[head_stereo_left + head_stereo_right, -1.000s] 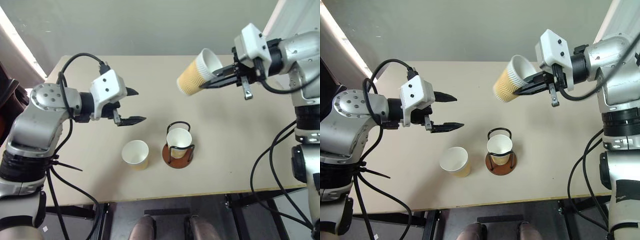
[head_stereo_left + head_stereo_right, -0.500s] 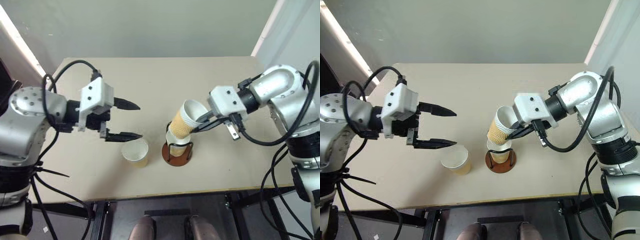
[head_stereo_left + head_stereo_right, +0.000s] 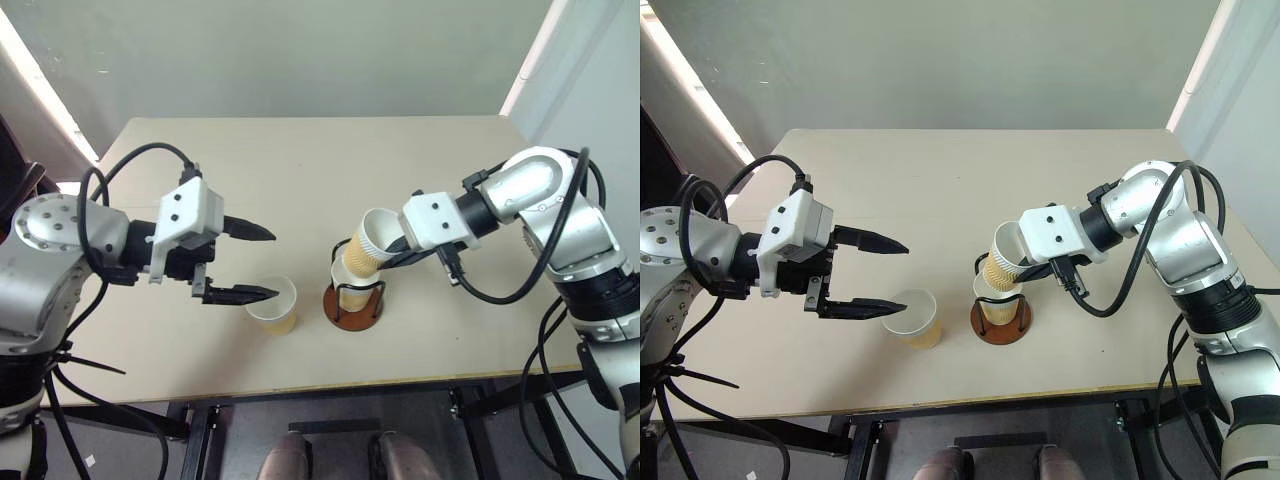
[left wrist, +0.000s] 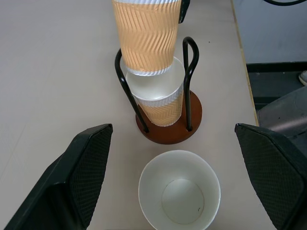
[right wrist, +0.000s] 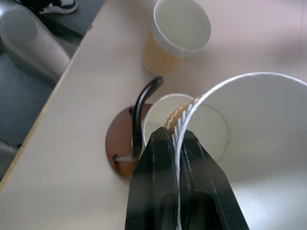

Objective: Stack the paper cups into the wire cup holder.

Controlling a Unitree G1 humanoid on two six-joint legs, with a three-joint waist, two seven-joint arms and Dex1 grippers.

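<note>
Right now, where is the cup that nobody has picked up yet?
The loose paper cup stands upright on the table near its front edge, just left of the wire cup holder, with the open left hand hovering beside it.

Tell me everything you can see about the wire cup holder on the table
The wire cup holder is made of thin black wire loops rising from a round reddish-brown disc base that sits flat on the beige table. It stands upright near the table's front edge. One ribbed tan paper cup sits upright inside it. The right gripper, shut on a second cup, holds that cup tilted at the seated cup's mouth. A third cup stands just beside it.
</note>
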